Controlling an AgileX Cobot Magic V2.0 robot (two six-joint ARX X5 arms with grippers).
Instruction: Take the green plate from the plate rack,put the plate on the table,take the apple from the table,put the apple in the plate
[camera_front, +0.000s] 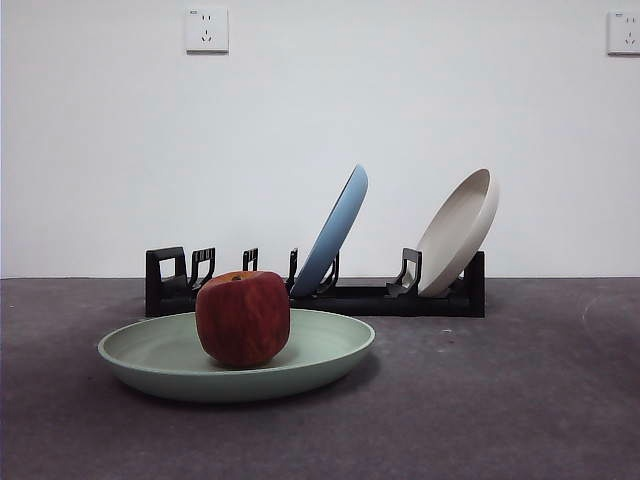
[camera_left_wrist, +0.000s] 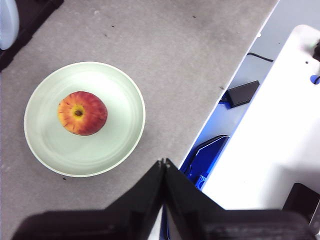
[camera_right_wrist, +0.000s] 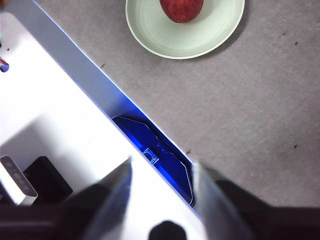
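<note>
The green plate (camera_front: 330, 352) lies flat on the table (camera_front: 500, 400), in front of the plate rack (camera_front: 400, 298). The red apple (camera_front: 243, 317) sits in the plate, a little off its centre. From above, the apple (camera_left_wrist: 82, 113) shows its yellow stem patch inside the plate (camera_left_wrist: 125, 130). My left gripper (camera_left_wrist: 164, 162) is shut and empty, held high over the table's near edge, apart from the plate. My right gripper (camera_right_wrist: 162, 167) is open and empty, also raised over the table's edge, with the plate (camera_right_wrist: 200, 40) and apple (camera_right_wrist: 181, 9) far from it.
A light blue plate (camera_front: 335, 230) and a beige plate (camera_front: 458, 232) lean in the rack. The robot's white base (camera_left_wrist: 270, 140) and a blue part (camera_right_wrist: 155, 150) lie beyond the table's edge. Wall sockets (camera_front: 207, 30) hang behind.
</note>
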